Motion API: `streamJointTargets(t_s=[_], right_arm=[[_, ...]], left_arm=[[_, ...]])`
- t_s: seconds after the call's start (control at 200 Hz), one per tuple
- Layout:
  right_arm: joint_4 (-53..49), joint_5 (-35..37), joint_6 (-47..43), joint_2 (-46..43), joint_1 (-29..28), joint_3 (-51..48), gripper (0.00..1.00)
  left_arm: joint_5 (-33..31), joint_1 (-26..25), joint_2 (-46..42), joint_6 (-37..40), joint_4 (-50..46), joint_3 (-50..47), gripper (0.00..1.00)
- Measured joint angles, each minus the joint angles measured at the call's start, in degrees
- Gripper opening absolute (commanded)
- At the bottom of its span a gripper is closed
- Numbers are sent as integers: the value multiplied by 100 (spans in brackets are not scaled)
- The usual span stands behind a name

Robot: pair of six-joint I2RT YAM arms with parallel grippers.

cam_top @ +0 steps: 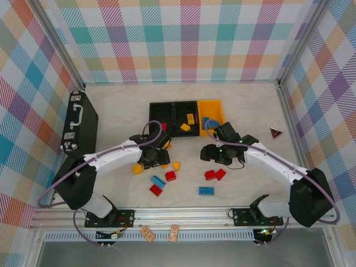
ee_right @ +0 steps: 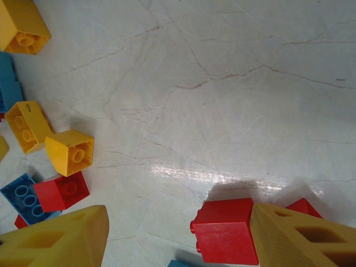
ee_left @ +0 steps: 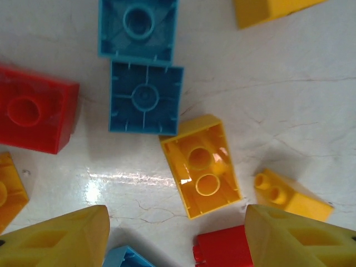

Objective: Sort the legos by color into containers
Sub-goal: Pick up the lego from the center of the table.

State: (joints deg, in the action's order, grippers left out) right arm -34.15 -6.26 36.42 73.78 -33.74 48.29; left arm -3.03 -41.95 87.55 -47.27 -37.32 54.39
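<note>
Left fingers [ee_left: 55, 239], right fingers [ee_right: 300, 236] apart; hollow-backed plastic legos [ee_left: 203, 167] on glossy veined table [ee_right: 222, 83]

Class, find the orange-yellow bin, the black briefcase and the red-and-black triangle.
orange-yellow bin [cam_top: 214, 109]: top view, bare floor.
black briefcase [cam_top: 88, 121]: top view, lid.
red-and-black triangle [cam_top: 276, 132]: top view, far right.

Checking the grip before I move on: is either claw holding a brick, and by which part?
Nothing is held. The left claw is open near a yellow brick; the right claw is open, a red brick beside one finger.
</note>
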Motion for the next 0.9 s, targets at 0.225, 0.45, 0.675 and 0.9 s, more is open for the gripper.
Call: streamJointTargets(t_s=[0.225, 0.45, 0.675, 0.9], right_arm=[[118, 0, 42, -2, 0, -103, 68], [173, 0, 68, -94, 0, -225, 69], [210, -7, 87, -111, 0, -284, 68], [227, -26, 87, -146, 0, -284, 69]], left_arm=[[-13, -190, 573, -291, 286, 31, 66], [-157, -225, 852, -400, 302, 107, 50], [-302, -243, 855, -350, 251, 267, 30], [-426, -264, 710, -195, 15, 542, 25]])
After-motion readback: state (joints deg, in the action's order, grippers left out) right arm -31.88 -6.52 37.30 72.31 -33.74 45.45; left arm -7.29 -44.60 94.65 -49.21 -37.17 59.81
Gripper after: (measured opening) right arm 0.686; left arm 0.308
